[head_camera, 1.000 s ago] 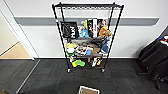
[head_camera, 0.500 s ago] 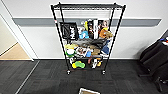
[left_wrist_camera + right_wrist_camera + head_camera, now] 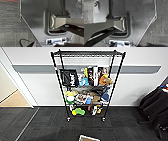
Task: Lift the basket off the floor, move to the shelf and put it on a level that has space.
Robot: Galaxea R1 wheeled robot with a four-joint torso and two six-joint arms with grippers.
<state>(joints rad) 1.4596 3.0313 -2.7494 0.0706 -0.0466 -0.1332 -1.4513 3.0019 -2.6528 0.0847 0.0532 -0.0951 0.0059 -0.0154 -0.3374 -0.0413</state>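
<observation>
Head view: the shelf (image 3: 86, 84) stands against the wall on the floor (image 3: 45, 124); its top level (image 3: 87, 53) lies bare, and the basket (image 3: 88, 138) sits on the carpet before it. Wrist views: carpet under robot parts; whether either hand is open or closed cannot be told.

On the shelf (image 3: 87, 84), a black box (image 3: 69, 77) is standing at the left end of the second tier, and white lettering is running sideways up its face; it is reading as "Huel". The packets and books beside it on that tier are showing coloured covers, but their print is blurring too much to read. Nothing legible is showing on the goods of the lower tiers, nor on the small white plate on the robot's body in either wrist view.
</observation>
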